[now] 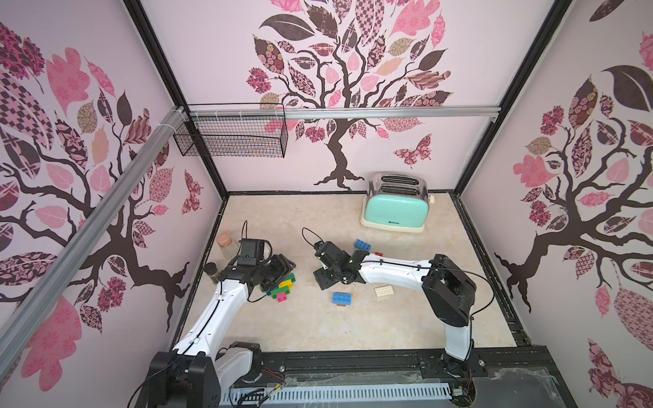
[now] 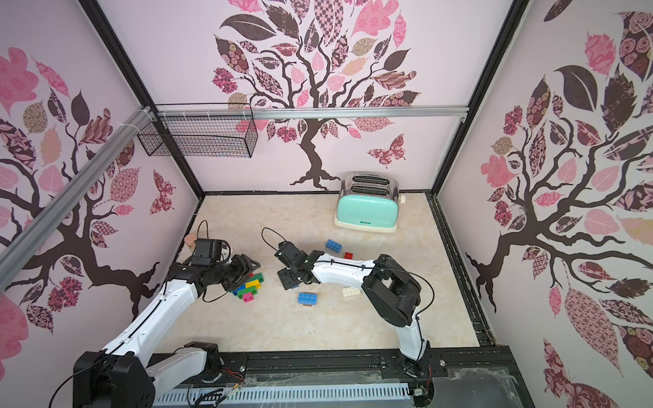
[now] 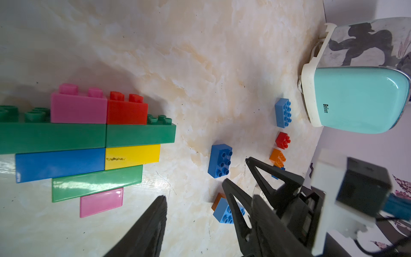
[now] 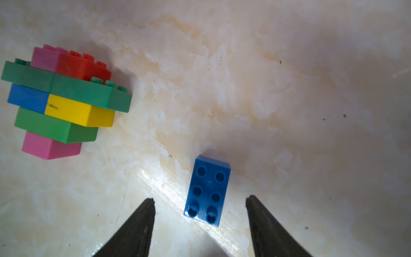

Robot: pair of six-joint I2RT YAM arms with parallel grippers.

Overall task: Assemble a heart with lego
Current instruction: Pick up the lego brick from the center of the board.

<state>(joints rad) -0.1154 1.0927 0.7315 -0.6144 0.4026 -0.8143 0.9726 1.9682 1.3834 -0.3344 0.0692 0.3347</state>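
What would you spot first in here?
The rainbow lego heart lying flat, left of the middle, jumps out first. Next comes the mint toaster at the back. Then there is a blue brick between the open fingers of the right gripper.

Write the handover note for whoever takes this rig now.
Left gripper: open, empty, beside the heart.
Right gripper: open, jaws either side of a loose blue brick, not touching it.
Done: the heart lies flat on the table: pink tip, green, blue and yellow, wide green row, pink and red on top.
Spare: far blue brick and red brick near the toaster, white brick, blue-on-orange pair.
Left: green studs stand bare beside pink and red; the top probably needs more bricks, likely the blue brick next.
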